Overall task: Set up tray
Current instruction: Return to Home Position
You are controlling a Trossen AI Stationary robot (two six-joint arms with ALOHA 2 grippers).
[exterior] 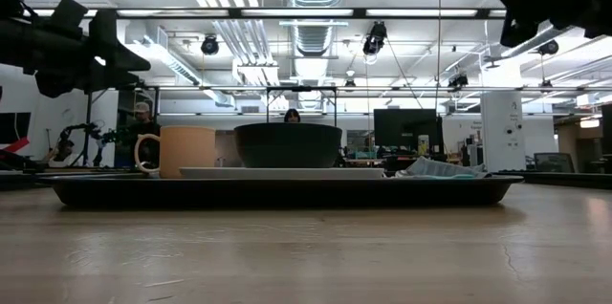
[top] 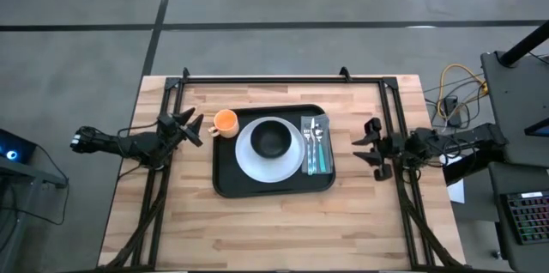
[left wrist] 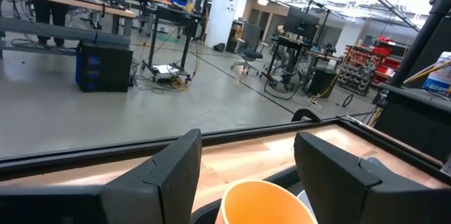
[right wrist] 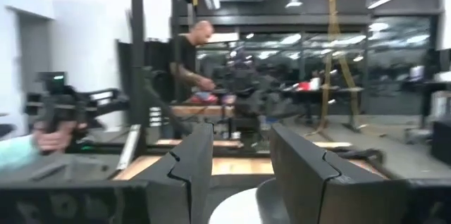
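Note:
The black tray lies in the middle of the wooden table. On it a white plate carries a black bowl; an orange cup stands at the tray's left far corner, and cutlery lies on a grey napkin at its right. In the low view the cup, bowl and tray stand in a row. My left gripper hovers open just left of the cup. My right gripper is open, right of the tray, above the table.
A black metal frame runs along the table's far edge and down both sides. Bare wood lies between the tray and the near edge. People stand in the room beyond the table.

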